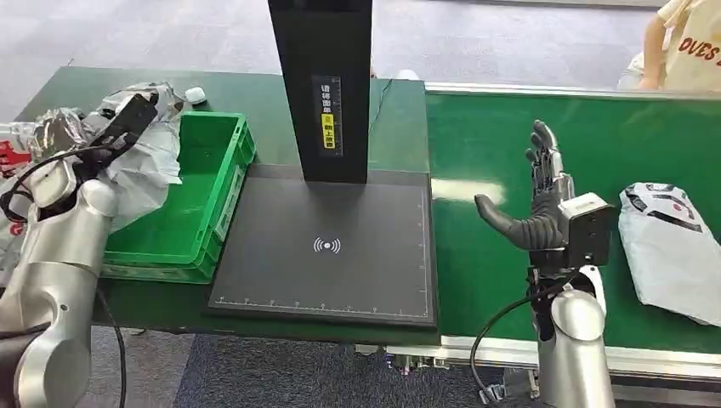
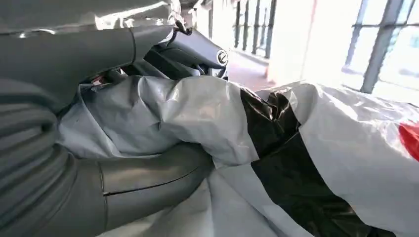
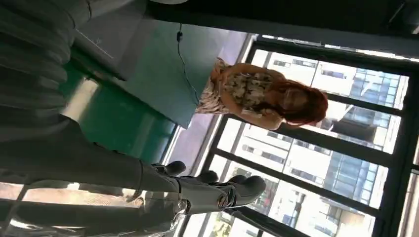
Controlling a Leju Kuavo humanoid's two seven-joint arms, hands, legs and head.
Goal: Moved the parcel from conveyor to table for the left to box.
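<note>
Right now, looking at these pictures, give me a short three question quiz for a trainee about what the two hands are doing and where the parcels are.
1. True or false: the left hand grips a parcel beside the green crate.
2. Multiple choice: the right hand is A) holding a parcel, B) open above the conveyor belt, C) resting on the black scanner pad.
3. Fill in: the second parcel lies on the ____.

Key:
1. True; the left wrist view shows the fingers closed on crumpled grey and black plastic.
2. B; its fingers are spread and hold nothing.
3. Conveyor belt, on the outer side of the right hand, apart from it.
</note>
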